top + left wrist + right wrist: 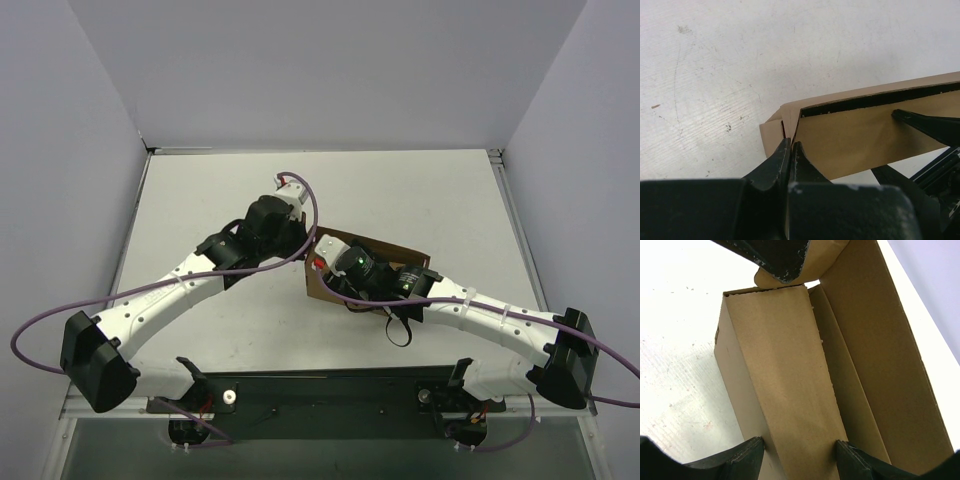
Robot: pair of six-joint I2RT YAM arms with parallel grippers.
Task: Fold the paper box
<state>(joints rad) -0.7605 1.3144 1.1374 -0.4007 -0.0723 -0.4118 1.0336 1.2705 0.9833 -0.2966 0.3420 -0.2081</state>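
Forming a side wall looks like the step in hand. The paper box (404, 254) lies half raised near the middle of the table (220, 200), under both wrists. The left gripper (791, 145) is pinched tight on a corner flap. The right gripper (799, 454) has its 2 fingers closed on the box, holding it. Next, I judge, a wall panel needs rolling inward and tucking while the corner is pinned.

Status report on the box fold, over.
Left gripper shut on paper box corner flap. Right gripper closed on the box, holding it. Box partly folded. No obstruction seen.
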